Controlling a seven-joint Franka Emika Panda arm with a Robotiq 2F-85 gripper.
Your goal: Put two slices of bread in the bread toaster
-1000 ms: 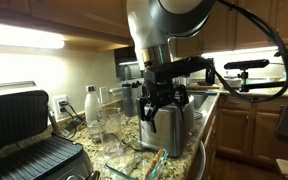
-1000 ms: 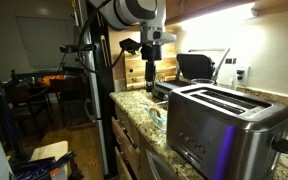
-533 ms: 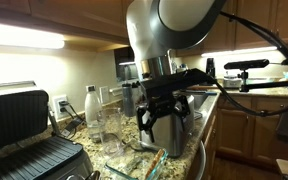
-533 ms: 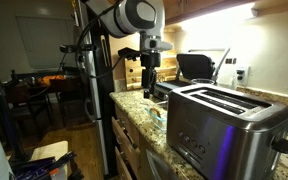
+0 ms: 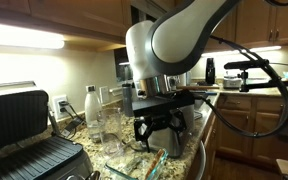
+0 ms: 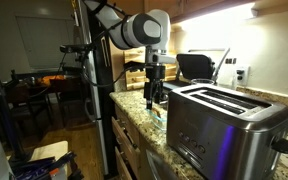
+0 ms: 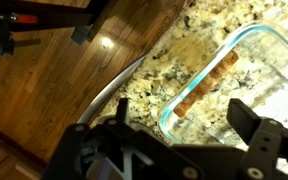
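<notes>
Tool (image 7: 176,125) hangs above the glass dish (image 7: 246,35), jaws apart, nothing between them. A slice of bread (image 7: 209,80) stands on edge inside the dish, close to its near wall. Bread toaster (image 6: 224,120) stands further along the counter (image 7: 154,70), apart from the dish. Risks, as judged: a finger lands on the glass rim and shoves the dish toward the counter edge just beside it; a thin slice crumbles or slips out.

Brown bread slice (image 7: 206,85) (in dish (image 7: 274,60)), toaster (image 6: 224,125)
</notes>
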